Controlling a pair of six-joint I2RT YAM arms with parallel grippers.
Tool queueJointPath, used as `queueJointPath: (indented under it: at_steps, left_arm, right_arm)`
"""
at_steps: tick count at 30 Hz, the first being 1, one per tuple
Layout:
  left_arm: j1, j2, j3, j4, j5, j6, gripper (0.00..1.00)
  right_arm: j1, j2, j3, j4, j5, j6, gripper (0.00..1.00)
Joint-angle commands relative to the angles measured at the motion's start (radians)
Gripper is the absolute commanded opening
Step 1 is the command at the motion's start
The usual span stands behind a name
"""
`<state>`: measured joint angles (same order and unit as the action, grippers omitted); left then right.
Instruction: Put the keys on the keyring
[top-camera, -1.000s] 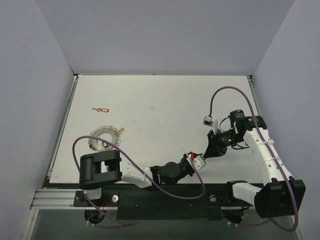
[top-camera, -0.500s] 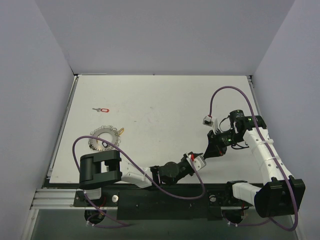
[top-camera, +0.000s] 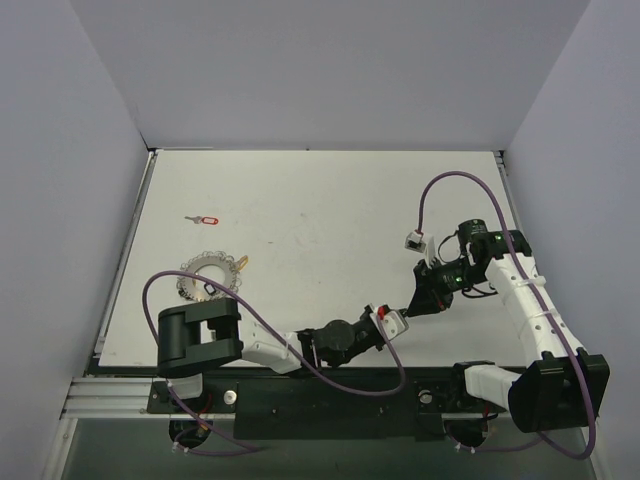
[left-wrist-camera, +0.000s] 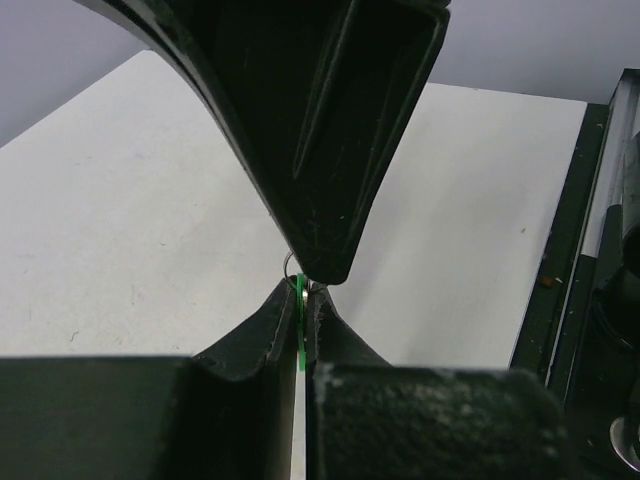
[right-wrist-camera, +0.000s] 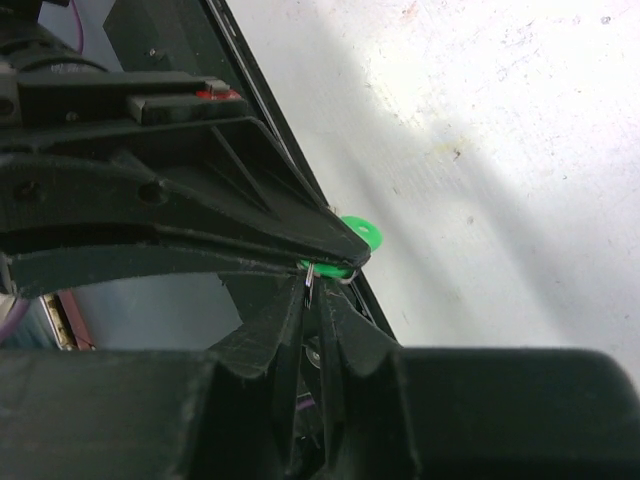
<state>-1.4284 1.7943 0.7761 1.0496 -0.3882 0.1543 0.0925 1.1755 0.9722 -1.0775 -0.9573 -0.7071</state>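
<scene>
1. Your desk (top-camera: 330, 200) is a plain white surface, and both arms meet low over its near right part
2. Your left end effector (left-wrist-camera: 300, 312) reaches to the right along the near edge. Its fingers are pressed all but together, clamping the green key (right-wrist-camera: 357, 235) edge-on between their tips
3. Your right end effector (right-wrist-camera: 312, 300) comes down from the far right and meets the left one tip to tip. Its fingers are drawn in to a sliver and pinch a thin silvery loop at the green key's head
4. The keyring (top-camera: 208, 278) lies flat on the desk at the near left, just beyond the left arm's shoulder and well apart from both end effectors. Its small yellow piece (top-camera: 243, 262) sits at the far right of the rim
5. The red key (top-camera: 205, 218) lies flat on the desk beyond the keyring, near the left edge and not touching the ring
6. The green key is held above the desk between the two end effectors, and in the right wrist view its round head pokes out past the left fingertips
</scene>
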Motion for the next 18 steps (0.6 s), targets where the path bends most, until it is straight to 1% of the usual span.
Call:
queueJointPath:
  at_steps: [1,2,3,5,6,7,8,9,10,11,12,13,14,15,16,17,18]
  left_arm:
    - [0.029,-0.067,-0.052,0.089,0.092,-0.065,0.00]
    - [0.040,-0.082,-0.066,0.090,0.121,-0.094,0.00]
    - [0.046,-0.088,-0.075,0.087,0.142,-0.110,0.00]
    - [0.066,-0.128,-0.090,0.066,0.205,-0.186,0.00]
    - [0.078,-0.136,-0.104,0.052,0.262,-0.200,0.00]
    - [0.086,-0.157,-0.109,0.049,0.290,-0.235,0.00]
    - [0.101,-0.167,-0.126,0.044,0.354,-0.255,0.00]
    - [0.114,-0.189,-0.135,0.044,0.388,-0.306,0.00]
    - [0.135,-0.199,-0.152,0.044,0.467,-0.340,0.00]
    - [0.144,-0.222,-0.161,0.046,0.509,-0.404,0.00]
    - [0.170,-0.236,-0.173,0.047,0.579,-0.435,0.00]
    - [0.181,-0.249,-0.179,0.047,0.625,-0.503,0.00]
    - [0.206,-0.260,-0.181,0.038,0.706,-0.537,0.00]
    - [0.218,-0.274,-0.181,0.030,0.782,-0.603,0.00]
    - [0.233,-0.276,-0.175,0.018,0.823,-0.628,0.00]
    - [0.241,-0.285,-0.172,0.004,0.889,-0.677,0.00]
    - [0.250,-0.288,-0.161,-0.016,0.917,-0.697,0.00]
  right_arm:
    - [0.007,0.006,0.000,-0.033,-0.023,-0.006,0.11]
    - [0.007,0.007,0.003,-0.039,-0.021,-0.008,0.17]
    - [0.009,0.007,0.016,-0.050,-0.021,-0.017,0.19]
    - [0.009,0.013,0.045,-0.100,-0.021,-0.063,0.22]
    - [0.009,0.015,0.054,-0.148,-0.018,-0.081,0.25]
    - [0.009,0.019,0.084,-0.172,-0.014,-0.136,0.27]
    - [0.009,0.026,0.101,-0.227,0.006,-0.161,0.29]
    - [0.009,0.026,0.130,-0.252,0.035,-0.216,0.31]
    - [0.009,0.024,0.146,-0.287,0.049,-0.239,0.33]
    - [0.009,0.020,0.164,-0.303,0.080,-0.297,0.34]
    - [0.009,0.015,0.177,-0.333,0.089,-0.325,0.37]
    - [0.009,-0.002,0.197,-0.352,0.098,-0.395,0.39]
    - [0.010,-0.011,0.206,-0.389,0.098,-0.452,0.44]
    - [0.010,-0.029,0.223,-0.415,0.089,-0.560,0.47]
    - [0.012,-0.039,0.227,-0.468,0.080,-0.634,0.54]
    - [0.012,-0.068,0.227,-0.495,0.051,-0.775,0.57]
    - [0.018,-0.083,0.220,-0.492,0.042,-0.822,0.62]
